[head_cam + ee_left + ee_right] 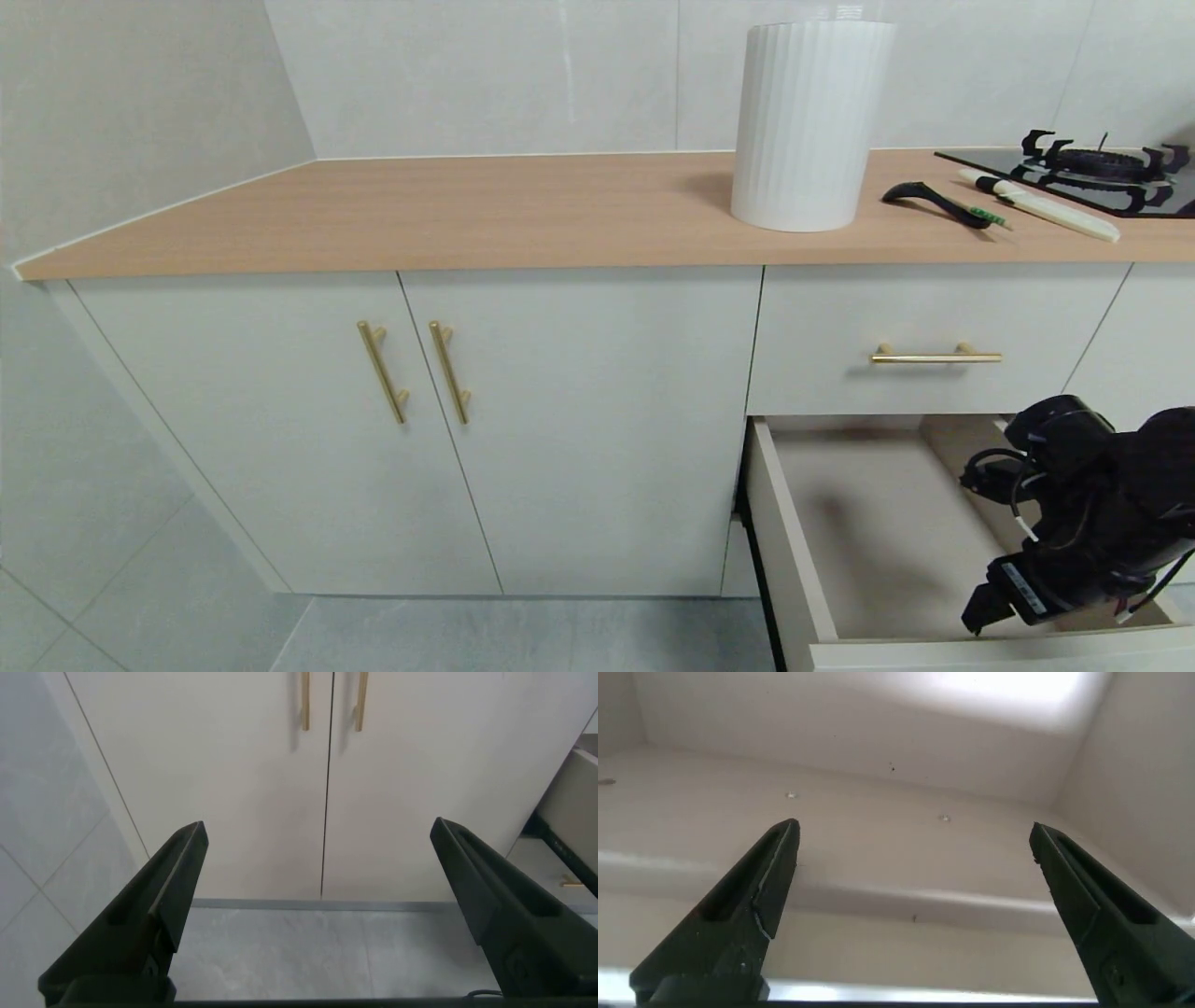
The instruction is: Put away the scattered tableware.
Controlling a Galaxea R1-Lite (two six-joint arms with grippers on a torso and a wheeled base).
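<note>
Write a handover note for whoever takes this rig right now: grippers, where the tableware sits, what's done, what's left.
Left gripper: open, empty, facing the closed white cabinet doors.
Right gripper: open, empty, at the pulled-out lower white drawer.
Tableware: black curved utensil with green end and long cream-white utensil lie on the wooden countertop, between the tall white ribbed container and the black gas hob.
Done: drawer open; no tableware visible in it.
Left: probably put both utensils away, then shut the drawer.

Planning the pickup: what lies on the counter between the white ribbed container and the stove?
In the head view, a black utensil and a long white utensil lie there, side by side, the white one nearer the stove.
</note>
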